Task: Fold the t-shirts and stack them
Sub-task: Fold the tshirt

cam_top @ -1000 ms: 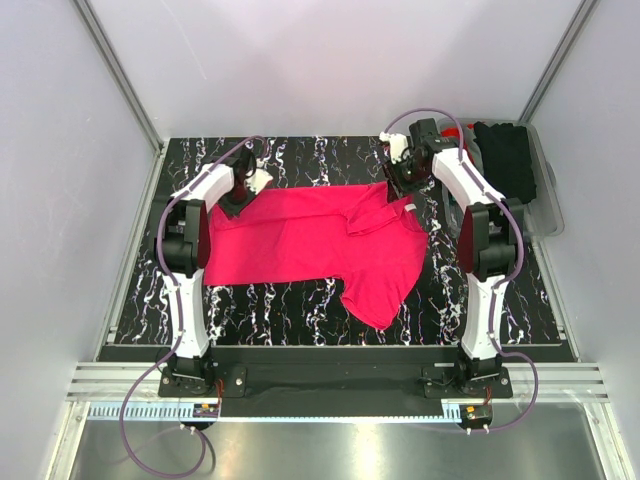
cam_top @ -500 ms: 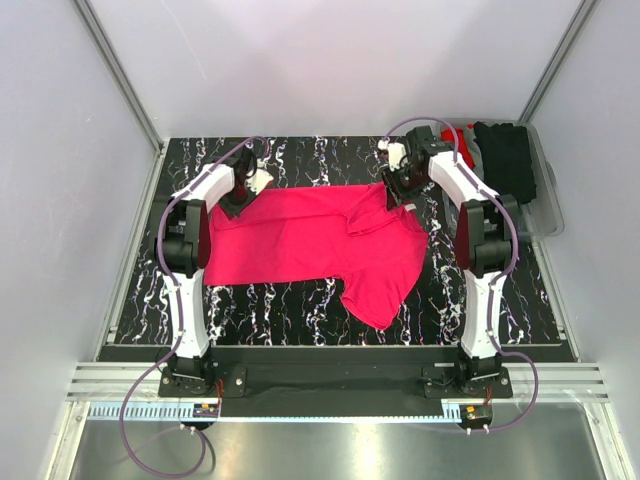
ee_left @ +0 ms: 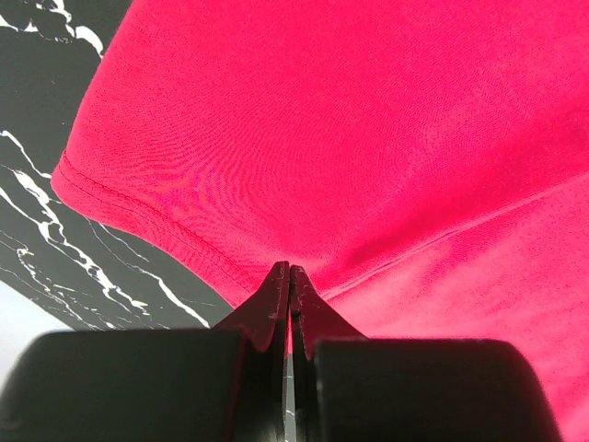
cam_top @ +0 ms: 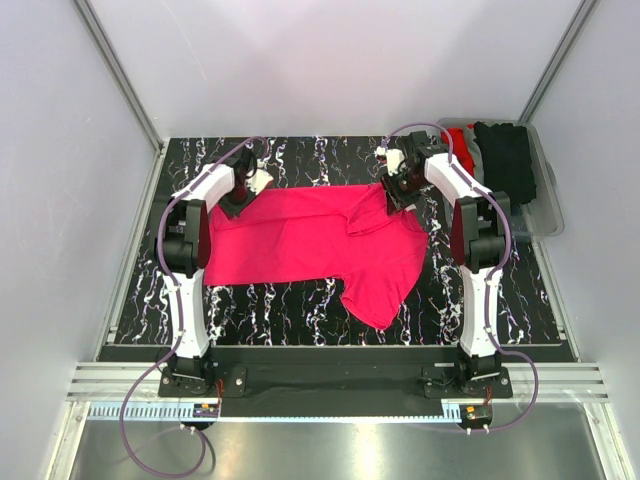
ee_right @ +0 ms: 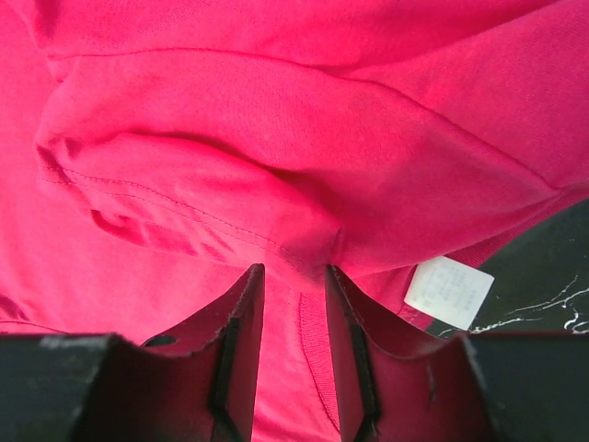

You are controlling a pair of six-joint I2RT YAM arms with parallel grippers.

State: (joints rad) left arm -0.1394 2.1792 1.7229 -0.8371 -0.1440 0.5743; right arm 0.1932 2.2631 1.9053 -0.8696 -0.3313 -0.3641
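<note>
Pinkish-red jersey cloth is spread across the black, white-veined table; the t-shirt is laid crosswise between the two arms, mostly flat, with one sleeve reaching toward the near edge and a collar-side portion turned over in a rumpled flap at the right; a fine knit weave and a stitched hem are picked out close up from the left wrist; the left gripper is closed tight, its dark wedge-shaped tips pressed together on the far left corner of the hem, and the cloth is drawn into a shallow pucker there with a crease running away from the pinch; over on the right, the right gripper is held slightly open over the bunched fold near the collar; its fingers are parted, ribbed neckband is seen between them, and nothing is clamped; a small white rectangular neck label is exposed just beside them, at the cloth's edge against the table; a clear plastic bin is set at the table's far right, with a black shirt and some red cloth piled inside.
</note>
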